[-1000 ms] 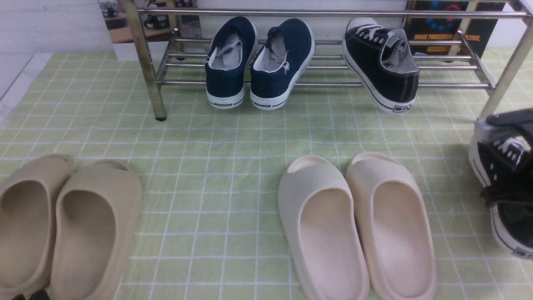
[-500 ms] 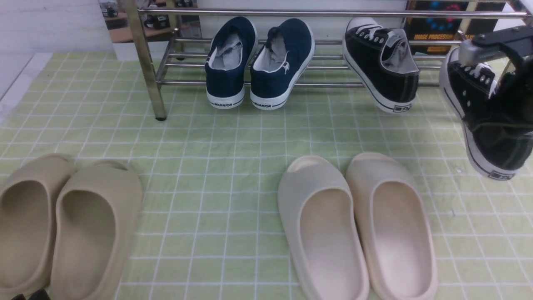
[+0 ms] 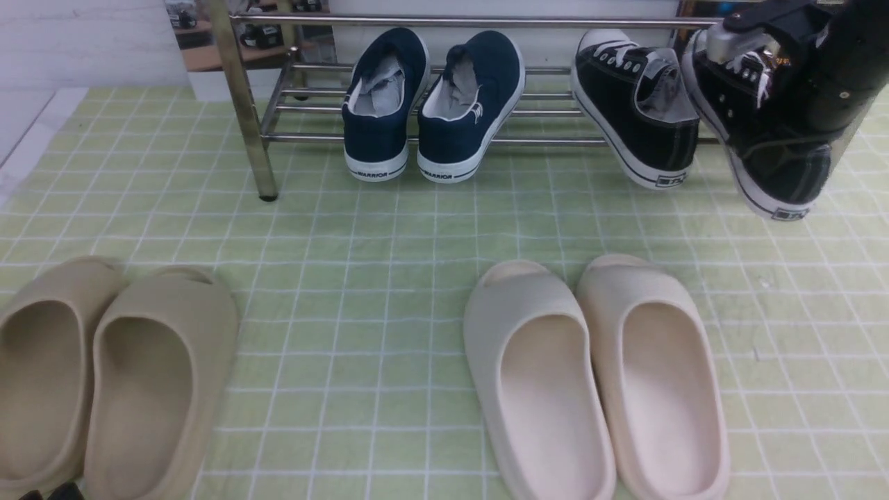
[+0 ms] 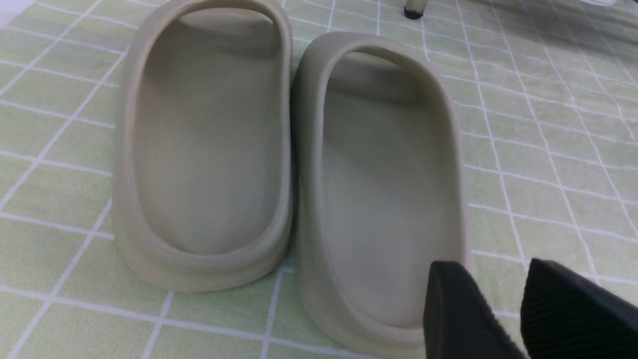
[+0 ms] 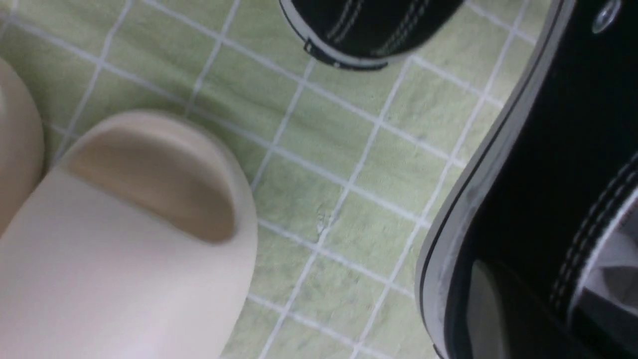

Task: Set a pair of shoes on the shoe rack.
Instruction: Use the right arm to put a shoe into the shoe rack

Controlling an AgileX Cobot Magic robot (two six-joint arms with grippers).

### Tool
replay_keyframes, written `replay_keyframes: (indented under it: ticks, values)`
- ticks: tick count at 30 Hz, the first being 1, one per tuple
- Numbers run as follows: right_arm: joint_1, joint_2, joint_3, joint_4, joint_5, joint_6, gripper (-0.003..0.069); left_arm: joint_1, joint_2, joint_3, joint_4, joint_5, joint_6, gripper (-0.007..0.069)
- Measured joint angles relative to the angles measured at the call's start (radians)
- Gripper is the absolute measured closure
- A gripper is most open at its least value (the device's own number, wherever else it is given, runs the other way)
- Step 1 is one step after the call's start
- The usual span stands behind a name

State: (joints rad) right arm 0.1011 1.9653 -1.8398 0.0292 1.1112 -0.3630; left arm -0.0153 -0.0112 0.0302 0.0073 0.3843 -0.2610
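Observation:
One black sneaker (image 3: 635, 104) of the pair of shoes leans toe-up on the shoe rack (image 3: 542, 141), its heel hanging over the front bar. Just right of it, my right gripper (image 3: 809, 121) is shut on the second black sneaker (image 3: 764, 153), holding it in the air in front of the rack's right end, toe up and heel (image 3: 785, 208) down. The right wrist view shows this held sneaker (image 5: 548, 174) close up and the other sneaker's heel (image 5: 369, 30). My left gripper (image 4: 491, 279) stands open and empty above the rear of the tan slides (image 4: 379, 174).
Two navy slip-ons (image 3: 430, 104) stand on the rack's left half. A tan pair of slides (image 3: 104, 375) lies front left and a cream pair (image 3: 597, 375) front centre-right on the green checked cloth (image 3: 361, 229). The rack's left leg (image 3: 239, 104) stands at the back left.
My right gripper has carried the second sneaker up from the cloth at the right edge, forward and leftward, to beside the first sneaker at the rack. The left gripper has not moved.

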Motion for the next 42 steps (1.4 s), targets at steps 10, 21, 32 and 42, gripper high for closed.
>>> replay_keyframes:
  ticks: [10,21,32,42]
  values:
    - [0.000,0.185,-0.206,-0.045,-0.009,-0.059,0.0638,0.000,0.000,0.000,0.000,0.000,0.000,0.0407]
    - [-0.001,0.228,-0.233,-0.051,-0.052,-0.051,0.0637,0.000,0.000,0.000,0.000,0.000,0.000,0.0407]
    - [0.000,0.225,-0.240,-0.036,-0.150,0.035,0.0431,0.000,0.000,0.000,0.000,0.000,0.000,0.0407]
    - [-0.001,0.066,-0.252,-0.048,0.122,0.110,0.0260,0.000,0.000,0.000,0.000,0.000,0.000,0.0407]
